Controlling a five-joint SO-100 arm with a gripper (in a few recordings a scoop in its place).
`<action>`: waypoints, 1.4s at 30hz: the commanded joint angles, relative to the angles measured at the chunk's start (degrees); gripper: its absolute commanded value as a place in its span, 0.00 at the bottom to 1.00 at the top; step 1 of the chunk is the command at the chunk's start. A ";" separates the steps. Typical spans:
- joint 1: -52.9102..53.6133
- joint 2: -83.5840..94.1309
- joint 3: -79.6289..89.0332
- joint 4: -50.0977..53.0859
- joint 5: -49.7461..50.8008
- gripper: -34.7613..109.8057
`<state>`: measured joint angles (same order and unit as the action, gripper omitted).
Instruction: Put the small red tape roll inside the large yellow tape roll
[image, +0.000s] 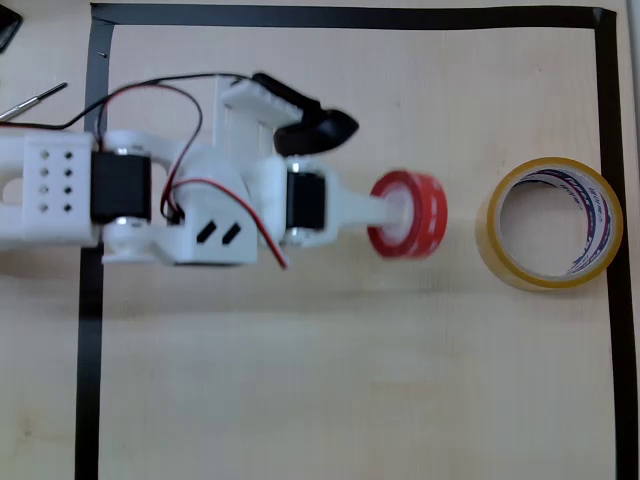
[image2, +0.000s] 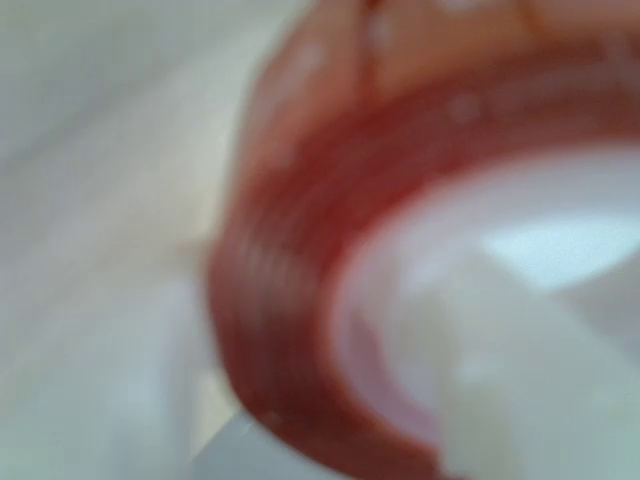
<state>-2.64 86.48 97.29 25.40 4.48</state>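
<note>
The small red tape roll (image: 412, 214) hangs tilted at the tip of my white gripper (image: 398, 211), which is shut on it with one finger through its white core. In the wrist view the red tape roll (image2: 290, 270) is a blurred close-up, with a white finger (image2: 520, 380) inside its ring. The large yellow tape roll (image: 553, 224) lies flat on the wooden table at the right, its printed white core facing up. A gap of bare table separates the red roll from the yellow one.
Black tape (image: 350, 16) marks a rectangular border on the table; its right strip (image: 610, 150) runs just beside the yellow roll. A metal tool (image: 30, 100) lies outside the border at top left. Open wood spreads across the lower half.
</note>
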 joint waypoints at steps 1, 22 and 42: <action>-0.88 0.44 -9.05 -1.58 0.88 0.24; -2.46 -9.40 -22.15 -1.58 0.44 0.24; -1.85 -15.73 -27.86 -3.60 0.44 0.24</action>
<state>-4.57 68.12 78.75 24.35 4.48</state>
